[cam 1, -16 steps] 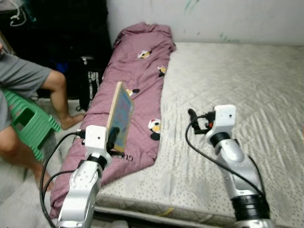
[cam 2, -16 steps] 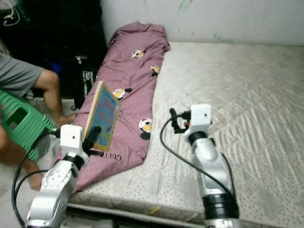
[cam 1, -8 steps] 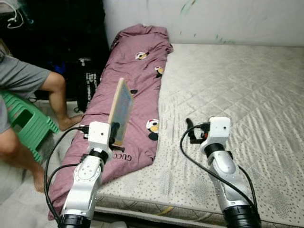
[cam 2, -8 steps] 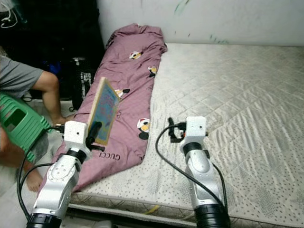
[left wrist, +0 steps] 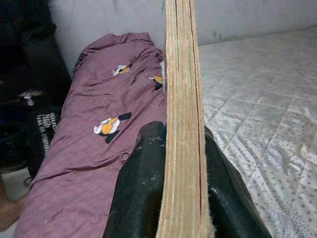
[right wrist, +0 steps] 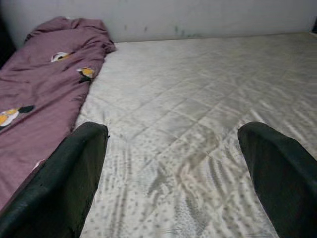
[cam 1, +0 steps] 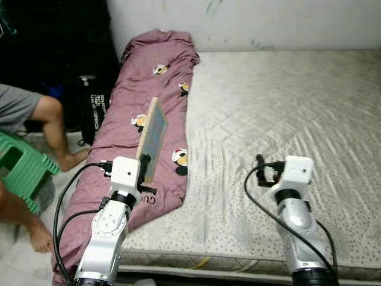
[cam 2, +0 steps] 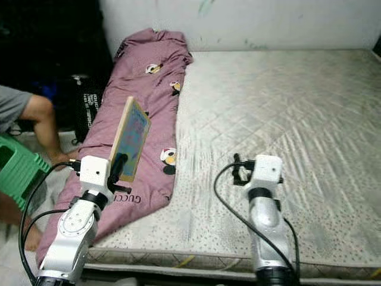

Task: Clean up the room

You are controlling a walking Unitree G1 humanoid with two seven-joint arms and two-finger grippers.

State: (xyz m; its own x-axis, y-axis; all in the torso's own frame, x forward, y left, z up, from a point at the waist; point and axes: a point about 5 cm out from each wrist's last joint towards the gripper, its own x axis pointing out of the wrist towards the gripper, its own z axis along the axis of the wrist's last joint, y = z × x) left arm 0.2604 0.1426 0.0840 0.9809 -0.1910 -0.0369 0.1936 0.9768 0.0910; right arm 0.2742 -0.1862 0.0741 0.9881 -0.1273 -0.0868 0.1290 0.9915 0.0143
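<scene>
- Two pincers are in front of me, both raised over the near edge of the bed (cam 1: 286, 107).
- My left pincer (cam 1: 144, 168) is closed on a thin book (cam 1: 151, 137); from the left wrist camera I see the two black fingers (left wrist: 141, 183) pressing the book from both sides, near its lower end.
- I hold the book almost upright, leaning a little, with its colourful blue cover turned toward the mattress side and its page edge toward the wrist camera.
- Under the book and behind it lies a purple blanket (cam 1: 149, 89) with small cartoon prints, stretched along the left side of the bed up to the wall (cam 1: 268, 21); its near end hangs over the mattress corner.
- My right pincer (cam 1: 260, 169) holds nothing; in the right wrist camera its fingers (right wrist: 74, 178) stand wide apart, with the bare quilted mattress between them.
- On the far left a person sits on a green stool (cam 1: 21, 170); I see a knee and a bare lower leg (cam 1: 56, 128) close to the blanket.
- Beside this leg a dark bag (cam 1: 92, 113) with white letters stands against the bed.
</scene>
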